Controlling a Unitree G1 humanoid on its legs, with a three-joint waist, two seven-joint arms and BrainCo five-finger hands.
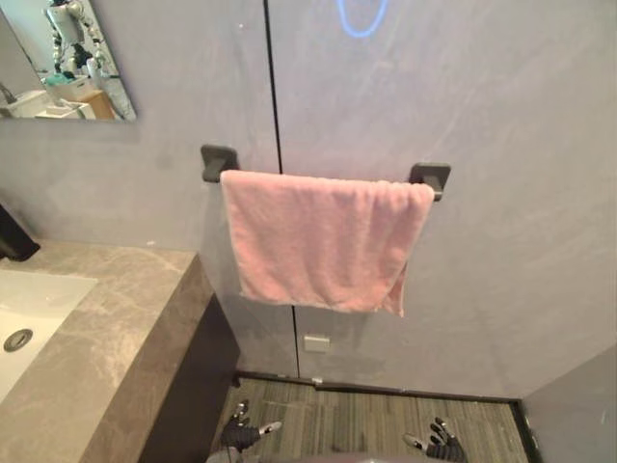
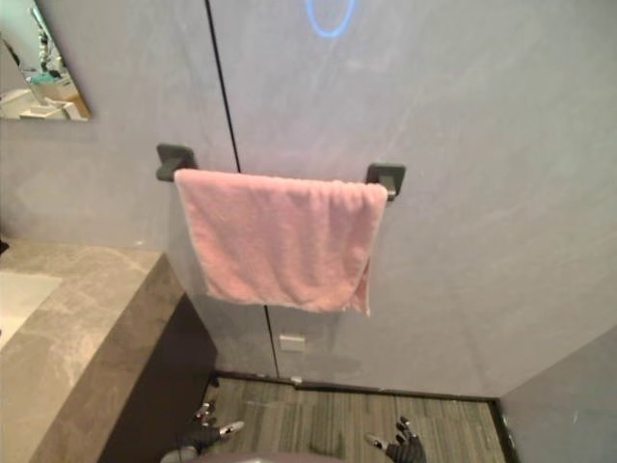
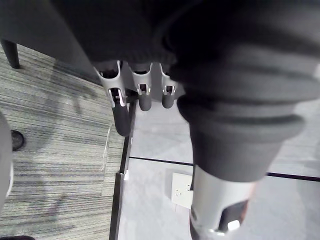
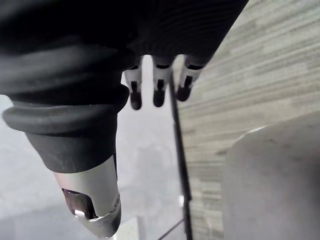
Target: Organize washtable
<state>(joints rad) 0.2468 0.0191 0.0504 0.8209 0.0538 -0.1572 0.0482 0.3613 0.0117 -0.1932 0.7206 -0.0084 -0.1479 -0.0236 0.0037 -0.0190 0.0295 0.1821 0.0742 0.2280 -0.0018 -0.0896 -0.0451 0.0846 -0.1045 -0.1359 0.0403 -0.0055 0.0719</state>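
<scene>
Pink towel (image 1: 323, 241) draped over a dark rail on the grey wall, spread wide between the two brackets, left bracket (image 1: 218, 162) and right bracket (image 1: 431, 177). Hangs mostly flat, with the lower right corner sagging a little below the rest of the hem. Well apart from the table (image 1: 106, 318), which stands to the robot's left as a grey stone slab with a dark front.

Set into the table: a white sink (image 1: 29, 309), holding a round metal drain (image 1: 17, 340) at its bottom. Just behind the sink, at the view's edge, a dark slanted piece (image 1: 14, 239), too cropped to tell what it is. Above, on the wall, a mirror (image 1: 63, 63); it reflects the robot and a counter with things on it.

Below the towel, low on the wall, a white socket (image 1: 316, 342), and under it a striped grey floor (image 1: 366, 420).

Left hand (image 1: 243, 434) low over the floor, fingers (image 3: 121, 117) straight and apart, thumb off to one side, clamped on nothing. Right hand (image 1: 442, 447) likewise low over the floor, fingers (image 4: 159, 90) straight and slightly spread, holding nothing. Both well below the towel, touching neither towel nor table.
</scene>
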